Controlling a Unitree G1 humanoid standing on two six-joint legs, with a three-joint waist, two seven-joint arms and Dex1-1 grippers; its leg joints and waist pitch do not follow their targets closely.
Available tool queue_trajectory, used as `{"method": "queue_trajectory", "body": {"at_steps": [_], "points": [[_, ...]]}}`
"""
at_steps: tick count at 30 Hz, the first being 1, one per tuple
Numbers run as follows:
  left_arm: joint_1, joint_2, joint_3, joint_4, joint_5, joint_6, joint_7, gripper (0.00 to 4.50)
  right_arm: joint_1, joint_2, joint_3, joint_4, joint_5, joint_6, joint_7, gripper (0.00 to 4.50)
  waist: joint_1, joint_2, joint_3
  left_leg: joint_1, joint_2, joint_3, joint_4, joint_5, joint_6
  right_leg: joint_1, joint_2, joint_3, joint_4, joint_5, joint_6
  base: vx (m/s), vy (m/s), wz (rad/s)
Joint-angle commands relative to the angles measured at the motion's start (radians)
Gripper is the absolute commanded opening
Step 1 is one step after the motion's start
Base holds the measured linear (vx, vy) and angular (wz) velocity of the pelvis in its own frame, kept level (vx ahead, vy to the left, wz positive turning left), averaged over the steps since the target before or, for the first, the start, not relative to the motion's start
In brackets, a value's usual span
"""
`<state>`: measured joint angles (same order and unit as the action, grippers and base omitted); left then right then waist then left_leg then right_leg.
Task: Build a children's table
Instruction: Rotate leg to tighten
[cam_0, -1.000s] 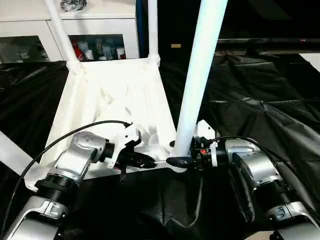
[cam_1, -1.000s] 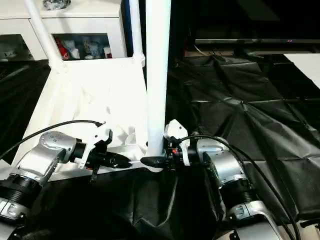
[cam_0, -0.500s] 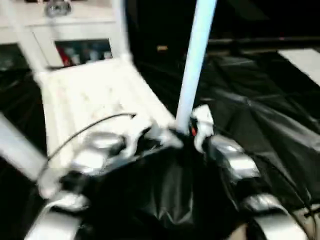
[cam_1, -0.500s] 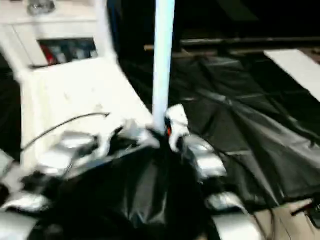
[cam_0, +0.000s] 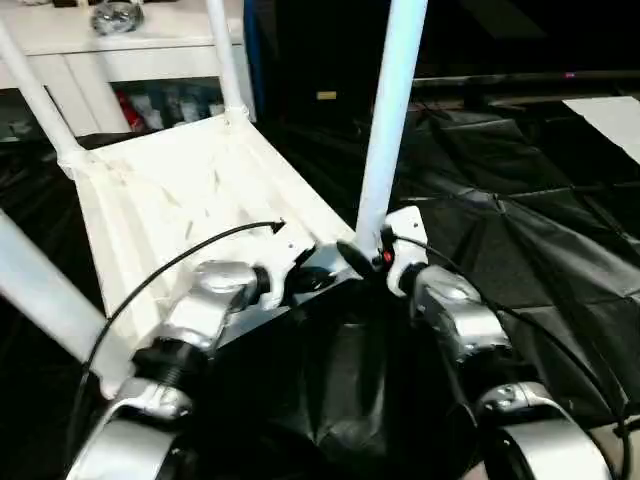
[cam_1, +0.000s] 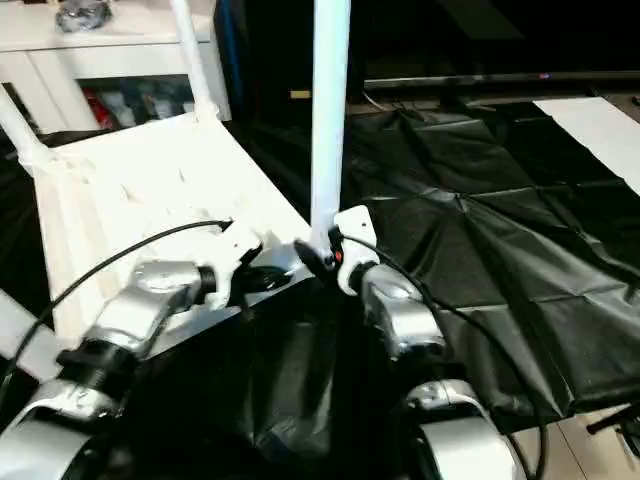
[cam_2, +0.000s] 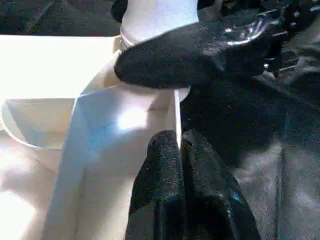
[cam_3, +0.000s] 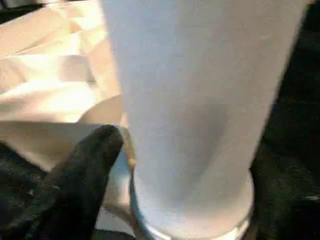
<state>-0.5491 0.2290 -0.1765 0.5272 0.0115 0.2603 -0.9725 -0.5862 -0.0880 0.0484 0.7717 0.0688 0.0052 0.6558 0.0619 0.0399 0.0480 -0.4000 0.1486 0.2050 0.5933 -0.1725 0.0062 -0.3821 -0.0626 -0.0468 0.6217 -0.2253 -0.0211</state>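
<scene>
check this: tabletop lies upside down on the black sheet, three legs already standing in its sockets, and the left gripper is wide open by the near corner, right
Not quite. The left gripper is shut, its fingers pressed together in the left wrist view. The rest holds: the tabletop lies upside down on the black sheet, legs standing in its sockets.

Bright overhead light; white tabletop (cam_0: 190, 190) glares, nearly washed out. Black sheeting (cam_0: 520, 240) shows soft sheen. Wrist views blurred close in.
</scene>
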Motion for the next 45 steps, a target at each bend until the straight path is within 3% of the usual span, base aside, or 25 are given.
{"method": "queue_trajectory", "body": {"at_steps": [1,4,7,12,15,19,22,26,30,32,34,38,41,45], "points": [[-0.001,-0.019,-0.065,-0.069,-0.063,-0.043,-0.119,0.00,0.024,0.019,0.117,-0.033,-0.001,0.001,0.167,3.94,0.007,-0.007,-0.060,0.029,0.098,-0.047,-0.073,-0.196,0.057,0.031,-0.105,0.050,-0.074,-0.067,-0.231,0.000,0.000,0.00],[0.020,0.034,-0.080,-0.099,-0.077,-0.039,-0.223,0.00,0.050,-0.046,0.142,-0.095,0.013,0.005,0.315,3.94,0.015,-0.004,-0.062,0.030,0.101,-0.043,-0.070,-0.173,0.080,0.029,-0.103,0.047,-0.069,-0.022,-0.241,0.000,0.000,0.00],[0.026,0.061,-0.085,-0.112,-0.086,-0.035,-0.274,0.00,0.062,-0.078,0.152,-0.125,0.023,0.013,0.392,3.94,0.026,-0.006,-0.060,0.032,0.101,-0.043,-0.070,-0.182,0.081,0.029,-0.103,0.047,-0.071,-0.042,-0.239,0.000,0.000,0.00],[0.030,0.101,-0.098,-0.124,-0.092,-0.028,-0.340,0.00,0.068,-0.122,0.171,-0.146,0.022,0.018,0.467,3.94,0.034,-0.004,-0.059,0.036,0.104,-0.045,-0.077,-0.216,0.046,0.024,-0.105,0.048,-0.072,-0.091,-0.238,0.000,0.000,0.00],[0.036,0.142,-0.120,-0.156,-0.113,0.000,-0.438,0.00,0.074,-0.146,0.177,-0.174,0.045,0.059,0.548,3.59,0.038,-0.008,-0.061,0.035,0.103,-0.044,-0.074,-0.195,0.053,0.028,-0.106,0.048,-0.070,-0.076,-0.239,0.000,0.000,0.00],[0.037,0.147,-0.126,-0.163,-0.115,0.005,-0.451,0.00,0.077,-0.147,0.180,-0.185,0.048,0.076,0.568,3.24,0.045,-0.008,-0.062,0.035,0.103,-0.043,-0.072,-0.175,0.063,0.026,-0.107,0.047,-0.068,-0.054,-0.243,0.000,0.000,0.00],[0.039,0.144,-0.127,-0.165,-0.116,0.006,-0.443,0.00,0.082,-0.143,0.185,-0.191,0.048,0.080,0.569,3.02,0.047,-0.008,-0.060,0.036,0.103,-0.044,-0.074,-0.191,0.050,0.024,-0.106,0.047,-0.070,-0.088,-0.239,0.000,0.000,0.00],[0.036,0.125,-0.112,-0.150,-0.108,0.000,-0.389,0.00,0.091,-0.129,0.185,-0.196,0.045,0.104,0.536,2.76,0.047,-0.009,-0.061,0.037,0.102,-0.044,-0.074,-0.192,0.039,0.025,-0.107,0.048,-0.071,-0.095,-0.235,0.000,0.000,0.00],[0.013,0.090,-0.086,-0.105,-0.085,-0.008,-0.295,0.00,0.082,-0.086,0.149,-0.163,0.040,0.136,0.424,2.70,0.043,-0.012,-0.058,0.034,0.100,-0.045,-0.076,-0.201,0.030,0.025,-0.110,0.049,-0.073,-0.115,-0.234,0.000,0.000,0.00],[-0.028,0.026,-0.051,-0.045,-0.062,-0.017,-0.152,0.00,0.053,-0.010,0.099,-0.079,0.016,0.142,0.202,2.69,0.034,-0.012,-0.055,0.036,0.098,-0.047,-0.079,-0.230,0.007,0.021,-0.111,0.052,-0.080,-0.165,-0.229,0.000,0.000,0.00],[-0.042,0.005,-0.045,-0.028,-0.051,-0.021,-0.104,0.00,0.042,0.014,0.084,-0.049,0.009,0.141,0.131,2.68,0.023,-0.009,-0.053,0.042,0.098,-0.052,-0.082,-0.285,-0.028,0.018,-0.115,0.053,-0.088,-0.244,-0.218,0.000,0.000,0.00],[-0.088,-0.070,-0.019,0.038,-0.019,-0.023,0.074,0.00,0.002,0.084,0.045,0.033,-0.013,0.138,-0.097,2.68,0.009,-0.008,-0.052,0.042,0.095,-0.056,-0.088,-0.321,-0.051,0.017,-0.111,0.054,-0.093,-0.272,-0.192,0.000,0.000,0.00],[-0.106,-0.114,-0.005,0.069,-0.011,-0.031,0.157,0.00,-0.023,0.120,0.041,0.077,-0.052,0.112,-0.220,2.68,0.007,-0.009,-0.054,0.041,0.093,-0.053,-0.084,-0.302,-0.043,0.017,-0.112,0.057,-0.093,-0.240,-0.196,0.000,0.000,0.00],[-0.106,-0.126,-0.010,0.072,-0.010,-0.046,0.139,0.00,-0.035,0.127,0.031,0.093,-0.049,0.059,-0.194,2.68,0.012,-0.011,-0.058,0.033,0.092,-0.049,-0.078,-0.244,-0.004,0.025,-0.111,0.056,-0.088,-0.171,-0.196,0.000,0.000,0.00]]}}
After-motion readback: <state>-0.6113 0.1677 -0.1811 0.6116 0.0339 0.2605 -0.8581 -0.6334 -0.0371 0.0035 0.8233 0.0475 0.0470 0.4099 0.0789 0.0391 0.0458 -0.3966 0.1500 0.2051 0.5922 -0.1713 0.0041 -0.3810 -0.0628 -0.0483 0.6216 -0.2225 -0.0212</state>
